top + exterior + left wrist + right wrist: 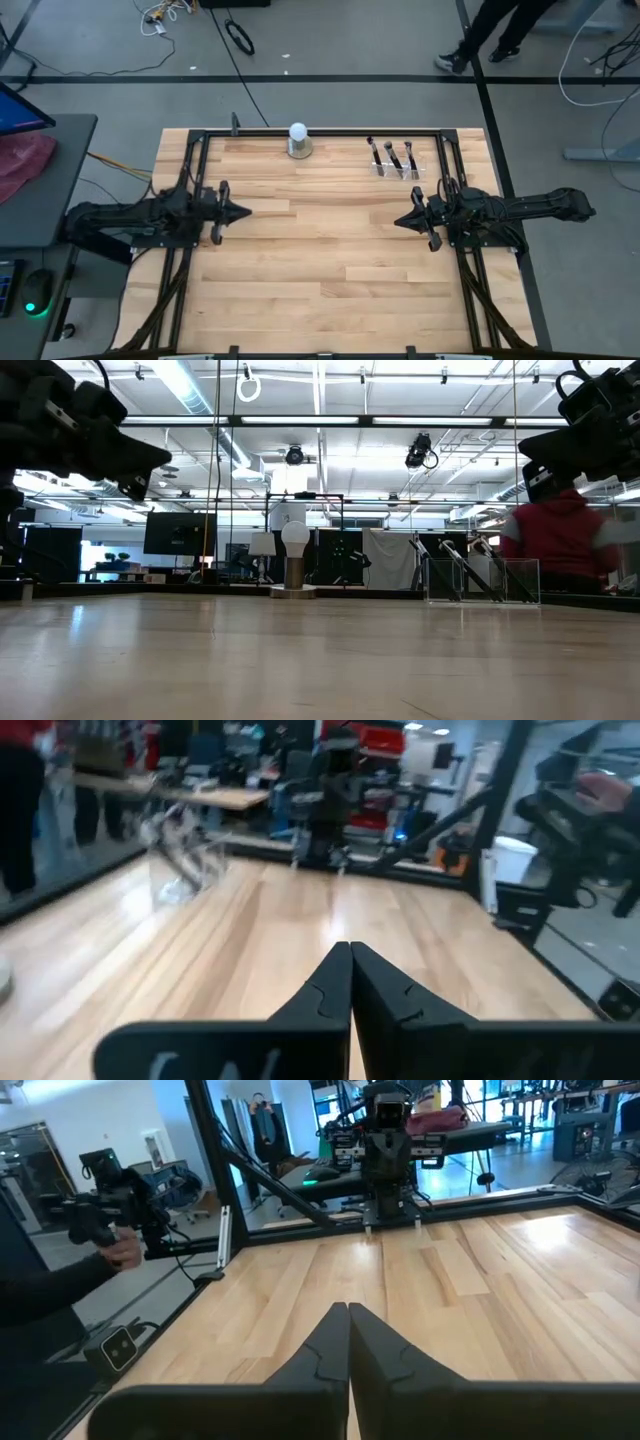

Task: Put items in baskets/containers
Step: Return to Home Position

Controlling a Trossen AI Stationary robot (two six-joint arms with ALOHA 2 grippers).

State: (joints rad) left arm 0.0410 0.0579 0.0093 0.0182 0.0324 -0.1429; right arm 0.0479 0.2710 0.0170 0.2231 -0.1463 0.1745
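Three dark makeup brushes (392, 154) stand leaning inside a small clear plastic holder (396, 168) near the table's far edge, right of centre; in the low view the brushes (470, 565) slant up out of the holder (482, 582). In the left wrist view the holder (185, 870) shows blurred. My left gripper (243, 211) hovers shut above the table's left side, pointing right. My right gripper (399, 220) hovers shut above the right side, pointing left. Each wrist view shows its own closed fingertips: left gripper (350, 952), right gripper (347, 1313). No other brushes show on the table.
A white ball on a round grey base (298, 141) stands at the table's far edge, centre, also in the low view (294, 560). A black frame (320, 131) runs round the table. A person in red (558, 545) is behind the table; a hand holds a controller (110, 1220).
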